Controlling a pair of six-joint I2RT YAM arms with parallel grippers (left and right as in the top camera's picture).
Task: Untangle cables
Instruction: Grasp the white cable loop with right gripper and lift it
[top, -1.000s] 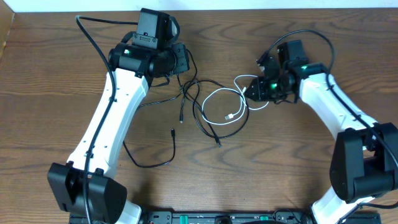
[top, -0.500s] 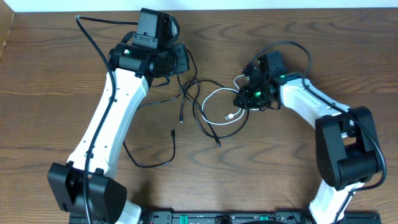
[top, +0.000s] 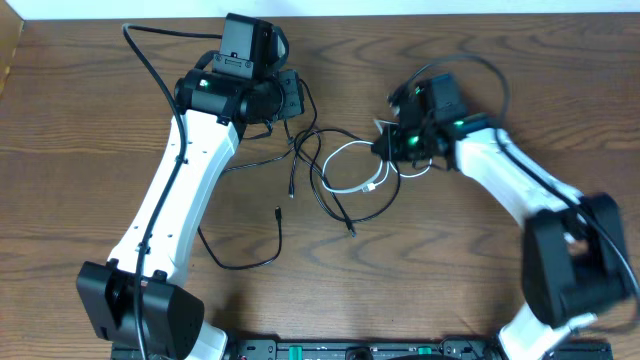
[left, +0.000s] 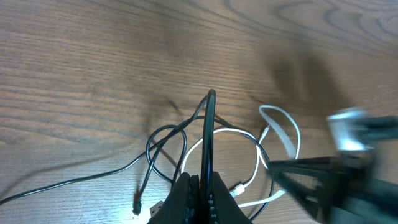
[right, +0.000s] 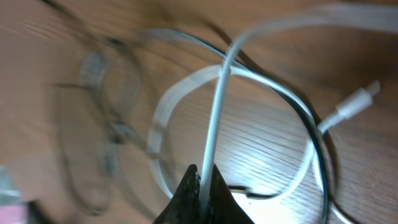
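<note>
**Each gripper clamped on 1 cable at the tangle**

The white cable (top: 327, 172) lies in loose loops on the table's middle, toward the far side, between the 2 arms. Its white plug (top: 372, 187) rests on the wood inside the loops. A black cable (top: 335, 207) crosses over and through these loops, and one of its ends trails toward the near side, just clear of the tangle. A 2nd black cable (top: 279, 238) lies to the left of the knot and curves down and back toward the left arm; I cannot tell whether it joins the tangle.

The right gripper (top: 385, 145) sits at the right edge of the white loops. In the right wrist view, which is blurred, its fingers (right: 193, 186) are pressed together on a strand of the white cable (right: 214, 118), which rises straight out of the tips.

The left gripper (top: 293, 100) is at the upper left of the tangle. In the left wrist view its fingers (left: 186, 193) are closed on a strand of the black cable (left: 209, 130), lifted slack above the wood. The white loops (left: 283, 127) lie beyond it.

The table (top: 420, 280) is dark brown wood.
</note>
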